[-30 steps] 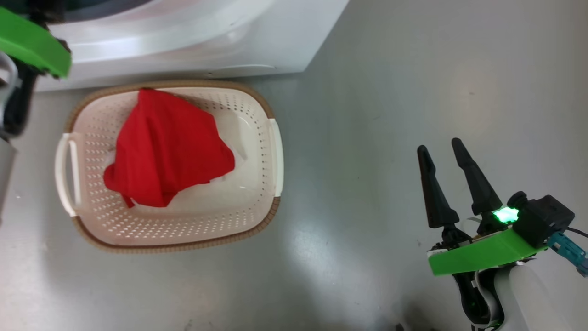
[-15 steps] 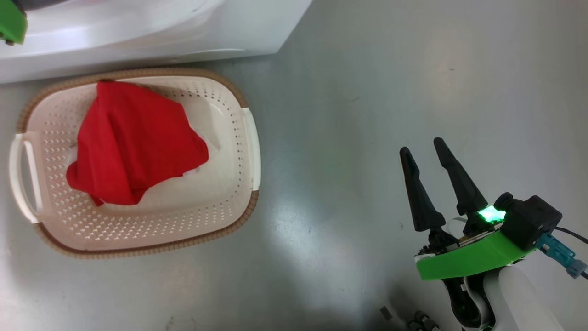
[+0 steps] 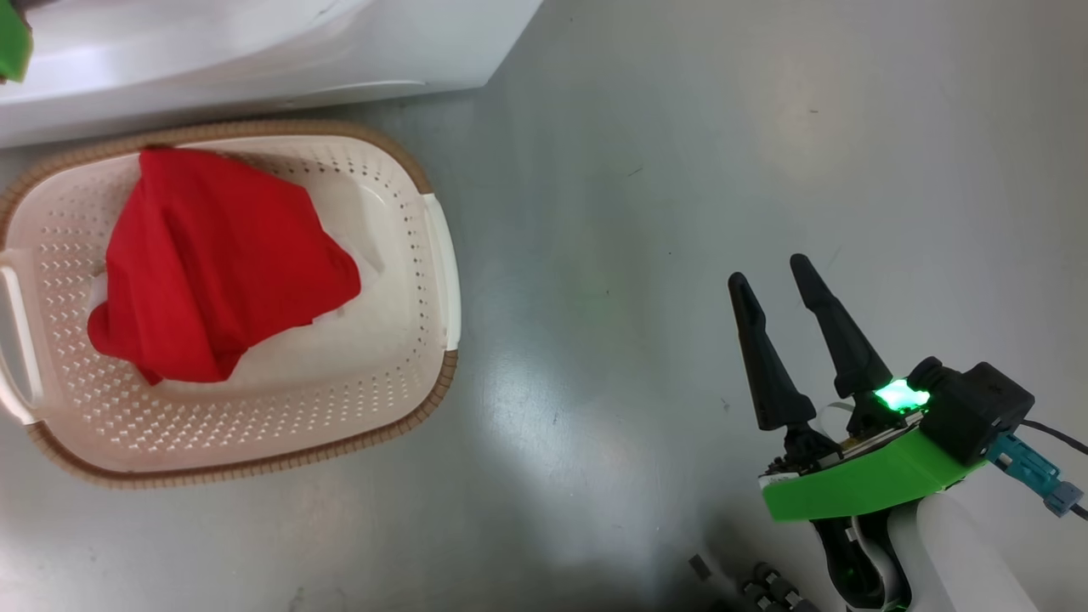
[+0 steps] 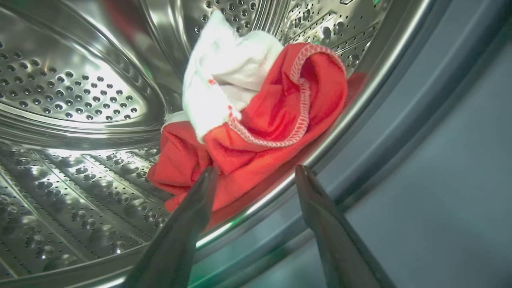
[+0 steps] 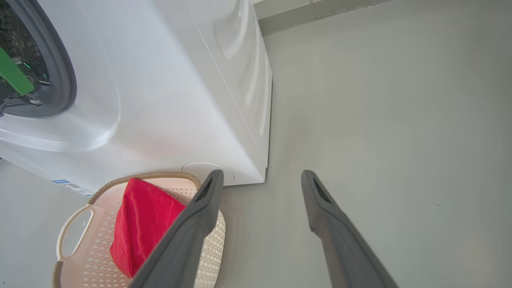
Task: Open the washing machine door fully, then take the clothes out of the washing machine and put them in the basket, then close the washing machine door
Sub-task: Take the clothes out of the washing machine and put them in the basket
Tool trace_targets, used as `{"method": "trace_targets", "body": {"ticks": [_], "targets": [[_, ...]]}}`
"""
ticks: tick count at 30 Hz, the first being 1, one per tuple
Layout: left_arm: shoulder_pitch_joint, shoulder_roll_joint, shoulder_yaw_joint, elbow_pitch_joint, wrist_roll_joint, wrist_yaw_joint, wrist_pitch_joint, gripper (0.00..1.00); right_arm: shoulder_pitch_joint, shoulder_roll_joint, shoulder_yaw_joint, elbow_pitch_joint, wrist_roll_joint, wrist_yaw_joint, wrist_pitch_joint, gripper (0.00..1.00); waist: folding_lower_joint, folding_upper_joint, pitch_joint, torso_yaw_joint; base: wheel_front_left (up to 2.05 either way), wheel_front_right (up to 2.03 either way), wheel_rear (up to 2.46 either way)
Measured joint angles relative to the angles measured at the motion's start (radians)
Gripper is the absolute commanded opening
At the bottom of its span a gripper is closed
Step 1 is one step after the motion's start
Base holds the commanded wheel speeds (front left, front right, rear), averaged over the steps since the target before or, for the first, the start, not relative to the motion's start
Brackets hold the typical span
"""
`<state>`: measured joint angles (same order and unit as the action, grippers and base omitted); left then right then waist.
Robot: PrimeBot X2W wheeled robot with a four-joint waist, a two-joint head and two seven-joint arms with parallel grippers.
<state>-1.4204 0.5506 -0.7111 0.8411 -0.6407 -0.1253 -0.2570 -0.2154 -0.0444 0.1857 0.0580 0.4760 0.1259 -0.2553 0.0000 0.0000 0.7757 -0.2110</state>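
Inside the washing machine's [image 5: 168, 100] steel drum [image 4: 72, 88] lies a crumpled red and white garment [image 4: 272, 120] against the drum's front lip. My left gripper [image 4: 256, 171] is open just before it, one finger over its lower edge, nothing gripped. More red clothes [image 3: 212, 263] lie heaped in the cream basket [image 3: 374, 374], which stands on the floor against the machine's base. My right gripper [image 3: 769, 269] hangs open and empty over bare floor, well right of the basket. The washing machine door is out of view.
Grey floor [image 3: 646, 170] stretches right of the basket and machine. The machine's grey rubber ring [image 5: 66, 76] frames the opening, where my left arm's green mount [image 5: 14, 76] reaches in. Small dark parts of my base [image 3: 765, 591] show at the bottom edge.
The head camera has shifted, so basket and machine sit further left in the picture. My left arm's green mount has almost left the top left corner. The clothes in the basket lie unchanged.
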Motion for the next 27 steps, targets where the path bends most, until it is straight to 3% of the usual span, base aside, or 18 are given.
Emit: {"method": "trace_targets", "body": {"ticks": [10,12,13,14,15,27], "targets": [[-0.024,0.008,-0.022,-0.002,-0.007,0.0,-0.001,1.0,0.0,0.0,0.002,-0.012,0.001,0.0,0.0,1.0,0.0,0.0,0.009,-0.005,0.0,0.0,0.0],[-0.024,0.011,-0.023,-0.005,-0.011,0.0,-0.001,0.84,0.0,0.0,0.002,-0.015,0.004,0.0,0.0,1.0,0.0,0.0,0.011,-0.006,0.0,0.0,0.0],[-0.024,0.012,-0.025,-0.007,-0.012,0.0,-0.001,0.35,0.0,0.0,0.002,-0.017,0.007,0.0,0.0,1.0,0.0,0.0,0.012,-0.006,0.0,0.0,0.0],[-0.024,0.013,-0.029,-0.009,-0.012,0.0,-0.001,0.1,0.0,0.0,0.003,-0.018,0.007,0.0,0.0,1.0,0.0,0.0,0.013,-0.006,0.0,0.0,0.0],[-0.024,0.013,-0.032,-0.014,-0.012,0.0,-0.001,0.0,0.0,0.0,0.003,-0.019,0.007,0.0,0.0,1.0,0.0,0.0,0.013,-0.006,0.0,0.0,0.0],[-0.019,-0.001,0.02,-0.058,-0.012,0.0,-0.001,0.0,-0.001,0.0,-0.006,-0.021,0.003,0.0,0.0,1.0,0.0,0.0,0.008,0.009,0.0,0.0,0.0]]}}
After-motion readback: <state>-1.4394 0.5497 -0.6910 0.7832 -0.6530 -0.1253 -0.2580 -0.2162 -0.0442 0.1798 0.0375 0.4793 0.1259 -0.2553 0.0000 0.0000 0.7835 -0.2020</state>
